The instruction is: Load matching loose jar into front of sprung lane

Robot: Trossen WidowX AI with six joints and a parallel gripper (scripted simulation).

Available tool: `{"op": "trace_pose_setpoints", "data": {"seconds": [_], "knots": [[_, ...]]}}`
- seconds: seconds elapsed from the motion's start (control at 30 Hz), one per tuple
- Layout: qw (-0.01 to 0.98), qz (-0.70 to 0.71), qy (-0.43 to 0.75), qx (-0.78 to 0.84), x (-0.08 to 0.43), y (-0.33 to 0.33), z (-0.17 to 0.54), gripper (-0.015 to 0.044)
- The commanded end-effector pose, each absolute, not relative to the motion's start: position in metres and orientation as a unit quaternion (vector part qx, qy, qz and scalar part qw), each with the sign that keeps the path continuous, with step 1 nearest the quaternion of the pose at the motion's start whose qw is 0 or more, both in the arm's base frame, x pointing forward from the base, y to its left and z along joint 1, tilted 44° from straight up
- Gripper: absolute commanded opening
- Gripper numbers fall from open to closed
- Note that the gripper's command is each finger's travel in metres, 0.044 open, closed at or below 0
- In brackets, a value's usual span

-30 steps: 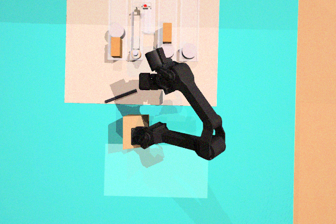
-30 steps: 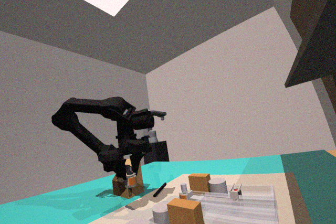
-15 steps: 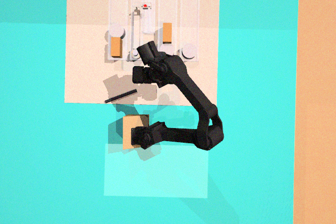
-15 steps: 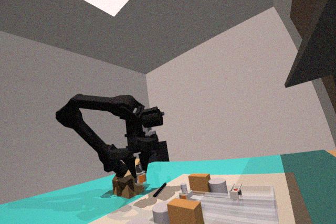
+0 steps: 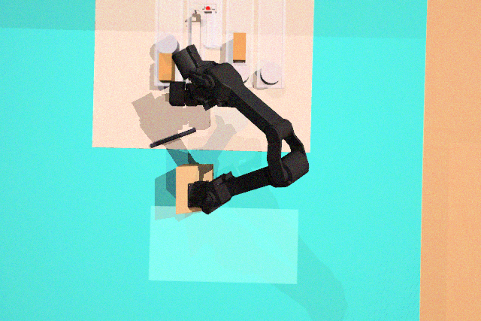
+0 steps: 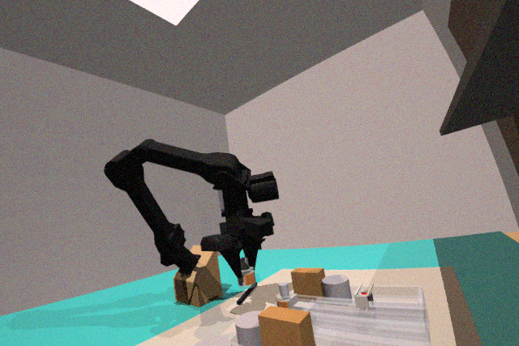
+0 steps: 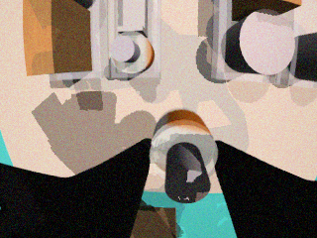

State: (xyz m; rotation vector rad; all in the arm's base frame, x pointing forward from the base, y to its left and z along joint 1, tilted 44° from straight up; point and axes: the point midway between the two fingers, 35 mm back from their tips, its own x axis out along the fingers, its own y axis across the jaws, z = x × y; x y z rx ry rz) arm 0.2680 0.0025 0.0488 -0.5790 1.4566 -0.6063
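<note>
My gripper [image 6: 247, 275] [image 7: 181, 146] is shut on an upright jar [image 6: 249, 278] [image 7: 187, 119] with an orange-and-white body and a dark-looking cap. It holds the jar above the mat, in front of the lanes and to the right of the sprung lane in the wrist view. The jar in the sprung lane [image 6: 284, 290] [image 7: 125, 49] has an orange-and-white body and a pale cap; it stands near the low front stop [image 7: 121, 75], with the pale pusher [image 7: 133, 15] behind it. The arm hides both jars in the top view.
The left lane holds an orange box [image 5: 166, 67] [image 6: 307, 281] and a grey cylinder [image 5: 167, 43] [image 6: 336, 285]. The lane right of the sprung lane holds an orange box [image 5: 239, 46] and a cylinder [image 6: 248, 327]. A cylinder [image 5: 270, 72] stands in the far-right lane. A dark rod [image 5: 173, 137] [image 6: 247, 292] lies in front.
</note>
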Motion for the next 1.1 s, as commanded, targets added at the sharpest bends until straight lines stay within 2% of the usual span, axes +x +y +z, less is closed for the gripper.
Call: {"op": "trace_pose_setpoints", "data": {"seconds": [0.0, 0.33, 0.6, 1.07], "knots": [[0.666, -0.268, 0.647, -0.256, 0.276, 0.009, 0.033, 0.0000], [0.667, -0.268, 0.647, -0.256, 0.287, 0.021, 0.001, 0.0000], [0.666, -0.268, 0.647, -0.256, 0.289, 0.006, -0.014, 0.0000], [0.667, -0.268, 0.647, -0.256, 0.292, 0.004, -0.015, 0.0000]]}}
